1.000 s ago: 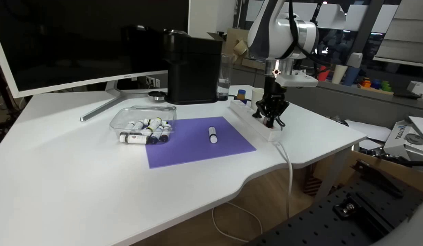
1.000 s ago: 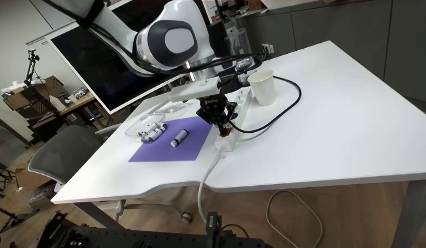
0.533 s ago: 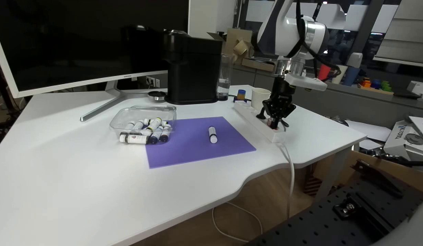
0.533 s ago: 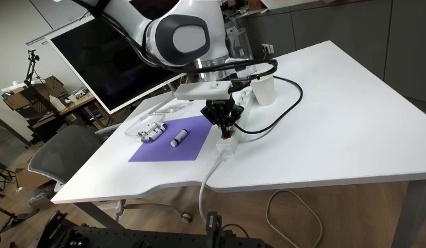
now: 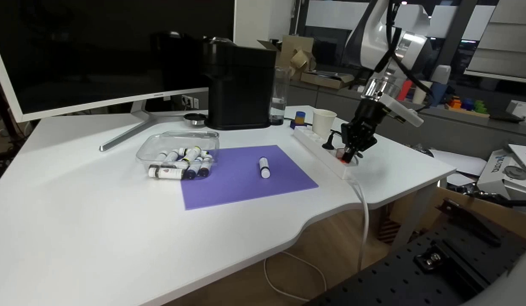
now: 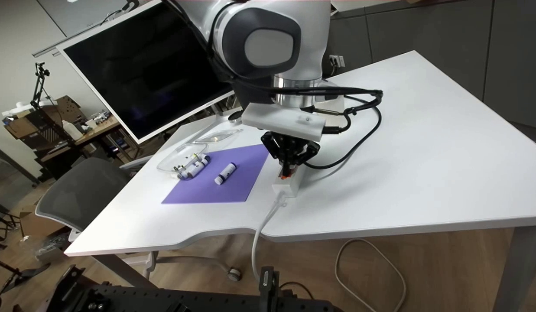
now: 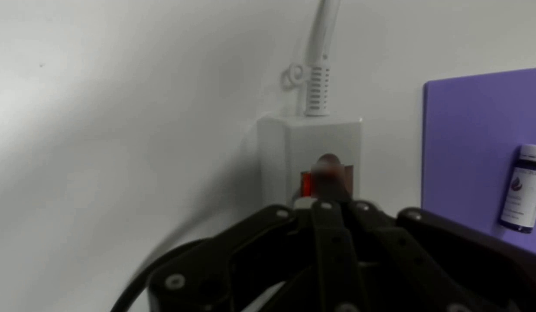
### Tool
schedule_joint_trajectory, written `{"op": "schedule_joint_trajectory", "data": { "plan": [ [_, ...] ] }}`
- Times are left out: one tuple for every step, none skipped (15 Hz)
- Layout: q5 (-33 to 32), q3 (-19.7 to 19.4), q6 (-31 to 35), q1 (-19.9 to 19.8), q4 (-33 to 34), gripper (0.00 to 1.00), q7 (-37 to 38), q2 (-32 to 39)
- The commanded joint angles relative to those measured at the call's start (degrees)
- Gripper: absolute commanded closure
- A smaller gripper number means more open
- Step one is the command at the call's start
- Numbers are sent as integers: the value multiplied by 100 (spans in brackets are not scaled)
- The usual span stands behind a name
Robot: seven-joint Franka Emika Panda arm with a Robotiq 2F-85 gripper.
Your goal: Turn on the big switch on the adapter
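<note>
The adapter is a white power strip [image 5: 317, 146] on the table, also visible in the exterior view [image 6: 284, 188] and the wrist view [image 7: 324, 136]. Its big red switch [image 7: 306, 185] is near the cord end. The switch's left part glows bright red in the wrist view and its right part is darker; the middle is hidden behind the fingertips. Red also shows under the fingers in both exterior views. My gripper [image 7: 330, 182] is shut and empty, with its fingertips at the switch [image 5: 342, 160]. It points down, tilted. In the second exterior view, the gripper [image 6: 287, 171] hides most of the strip.
A black plug [image 5: 328, 141] with a cable sits in the strip beside the gripper. A paper cup [image 5: 323, 122] stands behind it. A purple mat [image 5: 245, 182] with a small bottle [image 5: 264, 168] and a clear box of bottles [image 5: 177, 155] lie to one side.
My gripper has tilted, and its wrist has swung to the right in both exterior views while the fingertips stay at the switch. The strip has shifted slightly. The switch shows brighter red.
</note>
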Motion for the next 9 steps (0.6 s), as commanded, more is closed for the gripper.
{"op": "schedule_joint_trajectory", "data": {
  "plan": [
    [-30, -59, -299, 37, 133, 100, -326, -16],
    [-87, -67, -278, 105, 13, 100, -408, -227],
    [-130, -73, -261, 167, -73, 100, -474, -387],
    [-154, -68, -238, 237, -189, 100, -570, -614],
    [-209, -87, -239, 347, -326, 100, -630, -903],
    [-257, -117, -262, 461, -417, 100, -667, -1155],
    [-407, -189, -383, 627, -495, 74, -570, -1440],
    [-518, -269, -500, 791, -539, 74, -439, -1687],
    [-745, -385, -711, 998, -572, 69, -213, -1956]
  ]
}}
